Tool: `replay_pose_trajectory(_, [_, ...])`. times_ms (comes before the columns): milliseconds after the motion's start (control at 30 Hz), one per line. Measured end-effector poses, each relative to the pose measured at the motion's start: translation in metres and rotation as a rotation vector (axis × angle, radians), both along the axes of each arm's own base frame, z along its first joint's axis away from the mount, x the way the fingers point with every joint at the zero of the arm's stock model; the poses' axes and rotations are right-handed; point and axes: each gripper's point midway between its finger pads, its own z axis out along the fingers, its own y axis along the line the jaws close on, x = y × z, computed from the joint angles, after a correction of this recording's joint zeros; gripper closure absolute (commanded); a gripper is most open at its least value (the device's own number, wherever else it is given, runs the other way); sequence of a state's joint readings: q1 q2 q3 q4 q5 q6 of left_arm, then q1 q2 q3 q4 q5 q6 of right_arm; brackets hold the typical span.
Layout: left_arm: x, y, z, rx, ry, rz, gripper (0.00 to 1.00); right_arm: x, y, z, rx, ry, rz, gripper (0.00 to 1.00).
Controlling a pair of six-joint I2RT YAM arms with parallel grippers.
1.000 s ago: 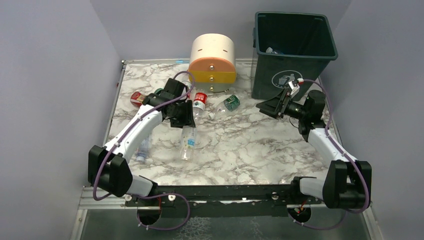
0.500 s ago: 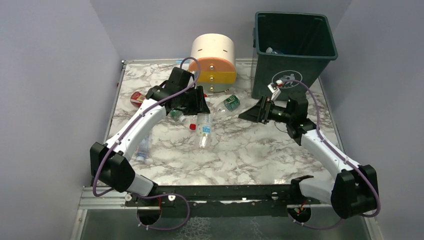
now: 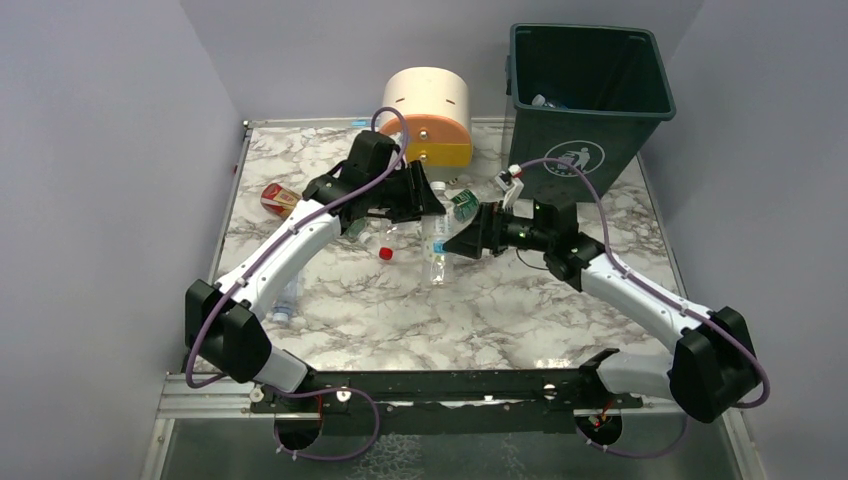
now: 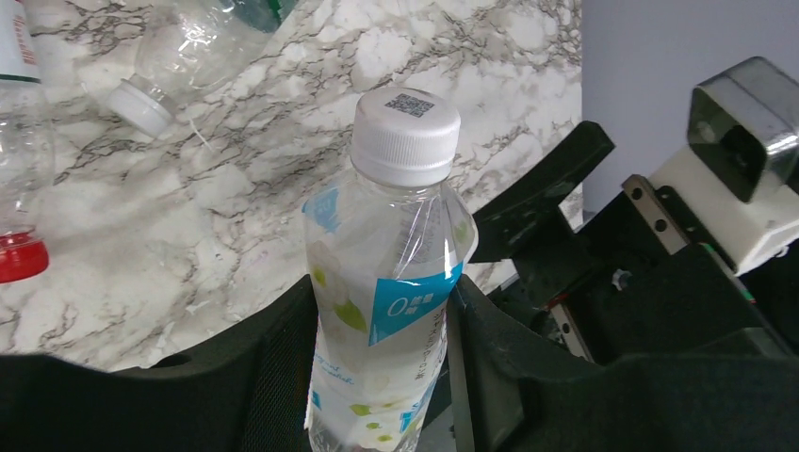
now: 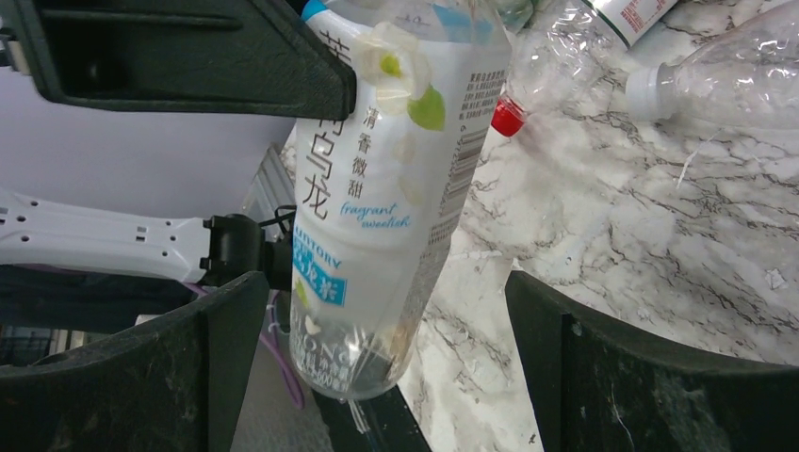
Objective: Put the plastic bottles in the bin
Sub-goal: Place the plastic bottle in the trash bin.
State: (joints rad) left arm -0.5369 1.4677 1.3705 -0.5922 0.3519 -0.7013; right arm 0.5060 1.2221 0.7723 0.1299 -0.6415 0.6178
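My left gripper (image 3: pixel 432 207) is shut on a clear plastic bottle (image 3: pixel 436 250) with a white-and-blue label, held above the middle of the table. In the left wrist view the bottle (image 4: pixel 391 235) stands between the fingers of the left gripper (image 4: pixel 382 367), white cap outward. My right gripper (image 3: pixel 462 243) is open and meets it from the right. In the right wrist view the bottle's (image 5: pixel 377 217) base sits between the wide-apart fingers of the right gripper (image 5: pixel 386 367), untouched. The dark green bin (image 3: pixel 560 140) stands at the back right, with a bottle (image 3: pixel 545 100) inside.
Loose bottles lie on the marble top: a red-labelled one (image 3: pixel 280 197) at the left, a green-labelled one (image 3: pixel 462 203) behind the grippers, a clear one (image 3: pixel 287 295) under the left arm, and a clear one with a red cap (image 3: pixel 384 254). A cream-and-orange drawer unit (image 3: pixel 430 110) stands left of the bin.
The left arm carried the bottle rightward to the middle of the table. The right arm swung left, away from the bin, and its open jaws now flank the bottle's base.
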Motion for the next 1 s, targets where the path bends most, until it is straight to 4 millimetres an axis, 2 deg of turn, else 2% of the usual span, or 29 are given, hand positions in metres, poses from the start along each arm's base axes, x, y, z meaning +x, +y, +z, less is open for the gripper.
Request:
replay_pose_trajectory(233, [-0.002,-0.013,0.000,-0.059,0.015,0.002,0.61,0.002,0.015,-0.013,-0.038,0.011,0.000,0.00])
replay_pose_trajectory(467, [-0.003,-0.019,0.002,-0.095,0.029,0.007,0.61,0.004,0.023,-0.013,-0.053,-0.002,-0.003,0.01])
replay_pose_trajectory(733, [-0.001,-0.022,0.003,-0.120,0.027,0.017,0.59,0.004,0.026,-0.018,-0.063,0.008,-0.003,0.24])
replay_pose_trajectory(800, [-0.001,-0.022,0.001,-0.120,0.028,0.018,0.54,0.004,0.026,-0.018,-0.063,0.007,-0.002,0.29])
replay_pose_trajectory(1000, [-0.002,-0.020,-0.004,-0.115,0.027,0.021,0.20,0.004,0.025,-0.021,-0.075,0.018,-0.011,0.33])
